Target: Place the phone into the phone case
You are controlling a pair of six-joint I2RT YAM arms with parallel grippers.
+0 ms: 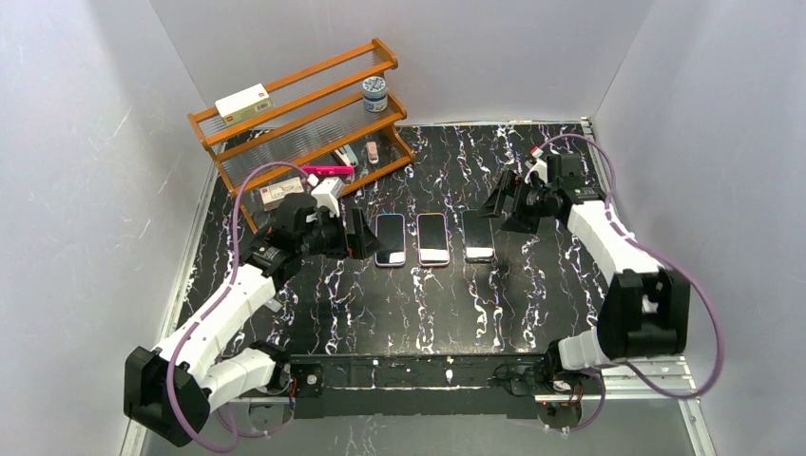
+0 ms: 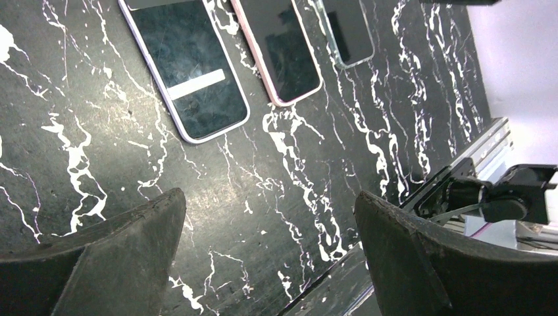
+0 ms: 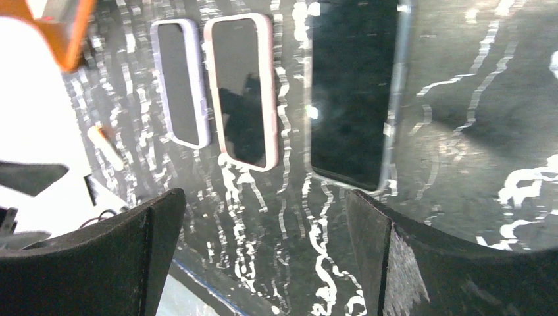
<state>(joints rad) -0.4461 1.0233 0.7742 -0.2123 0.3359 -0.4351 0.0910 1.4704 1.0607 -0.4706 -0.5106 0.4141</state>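
Observation:
Three phones lie face up in a row mid-table. The left one (image 1: 390, 239) has a lilac case (image 2: 189, 69) (image 3: 179, 82). The middle one (image 1: 432, 238) has a pink case (image 2: 281, 49) (image 3: 242, 91). The right one (image 1: 479, 236) sits in a clear case (image 2: 349, 31) (image 3: 355, 92). My left gripper (image 1: 359, 234) is open and empty, just left of the lilac phone. My right gripper (image 1: 502, 201) is open and empty, just right of and behind the clear-cased phone. In both wrist views the fingers (image 2: 131, 250) (image 3: 401, 257) stand wide apart above bare table.
A wooden rack (image 1: 304, 123) stands at the back left with a box (image 1: 243, 103), a jar (image 1: 375, 95) and small items. Grey walls enclose the black marbled table (image 1: 428, 304). A metal rail (image 1: 428, 370) runs along the near edge.

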